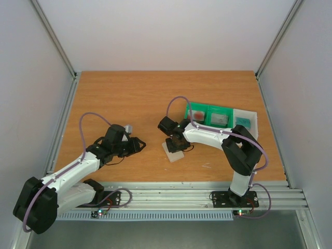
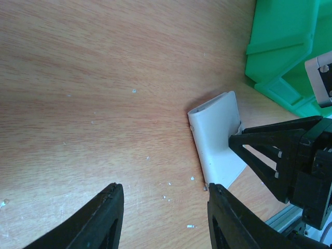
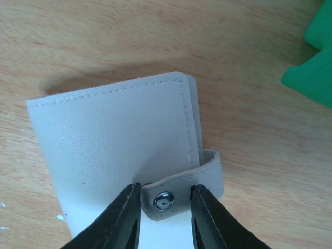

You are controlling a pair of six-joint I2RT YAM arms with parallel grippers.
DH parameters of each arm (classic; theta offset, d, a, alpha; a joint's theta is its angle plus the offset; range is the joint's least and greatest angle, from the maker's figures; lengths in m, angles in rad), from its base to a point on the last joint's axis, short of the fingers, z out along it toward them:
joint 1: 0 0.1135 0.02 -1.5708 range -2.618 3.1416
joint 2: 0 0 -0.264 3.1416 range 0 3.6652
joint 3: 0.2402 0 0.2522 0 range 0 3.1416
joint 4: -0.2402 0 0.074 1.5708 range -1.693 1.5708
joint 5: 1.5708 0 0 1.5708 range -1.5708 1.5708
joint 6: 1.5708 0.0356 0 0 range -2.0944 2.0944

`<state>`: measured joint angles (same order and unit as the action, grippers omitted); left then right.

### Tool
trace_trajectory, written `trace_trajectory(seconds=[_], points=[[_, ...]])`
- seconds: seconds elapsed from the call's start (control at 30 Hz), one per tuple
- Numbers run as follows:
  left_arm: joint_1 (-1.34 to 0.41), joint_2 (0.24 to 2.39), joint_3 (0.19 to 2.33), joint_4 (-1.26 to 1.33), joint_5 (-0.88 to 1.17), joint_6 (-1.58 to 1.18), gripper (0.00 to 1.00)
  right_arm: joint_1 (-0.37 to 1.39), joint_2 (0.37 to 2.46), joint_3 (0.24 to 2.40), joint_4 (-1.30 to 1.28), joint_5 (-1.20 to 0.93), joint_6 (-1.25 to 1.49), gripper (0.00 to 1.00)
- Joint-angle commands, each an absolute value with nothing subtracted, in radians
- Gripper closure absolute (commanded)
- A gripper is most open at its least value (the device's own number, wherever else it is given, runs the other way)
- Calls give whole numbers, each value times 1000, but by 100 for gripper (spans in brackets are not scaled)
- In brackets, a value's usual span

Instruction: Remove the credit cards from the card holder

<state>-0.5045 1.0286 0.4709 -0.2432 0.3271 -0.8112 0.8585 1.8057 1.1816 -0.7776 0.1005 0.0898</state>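
Reaching down, right claw astride card holder tab

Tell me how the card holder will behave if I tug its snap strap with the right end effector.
The card holder looks thin and lies loose on the table, so it would probably lift or slide rather than unsnap. The strap looks soft, likely to bend. Its smooth face may slip.
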Motion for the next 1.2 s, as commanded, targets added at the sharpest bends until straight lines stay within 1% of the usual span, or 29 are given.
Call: trace_trajectory(seconds=[0.0, 0.2, 0.47, 0.57, 0.73, 0.87, 0.97, 1.17], points=[[-505, 1032, 471, -210, 328, -811, 55, 866, 1806, 1204, -799, 149, 93, 74], [-505, 1029, 468, -211, 327, -811, 55, 866, 1782, 1201, -806, 165, 104, 87], [-505, 1043, 470, -210, 335, -808, 55, 867, 1719, 1188, -806, 138, 116, 97], [-505, 1050, 470, -209, 340, -808, 55, 866, 1686, 1168, -792, 121, 125, 98], [-505, 1059, 476, -207, 353, -808, 54, 867, 1617, 1144, -765, 31, 138, 99], [-505, 1074, 472, -184, 377, -811, 49, 867, 1542, 1124, -738, -60, 156, 98], [-506, 1086, 457, -138, 416, -825, 43, 866, 1484, 1104, -716, -109, 175, 97], [-506, 1134, 429, 29, 523, -867, 33, 867, 1414, 1067, -643, -226, 233, 97]])
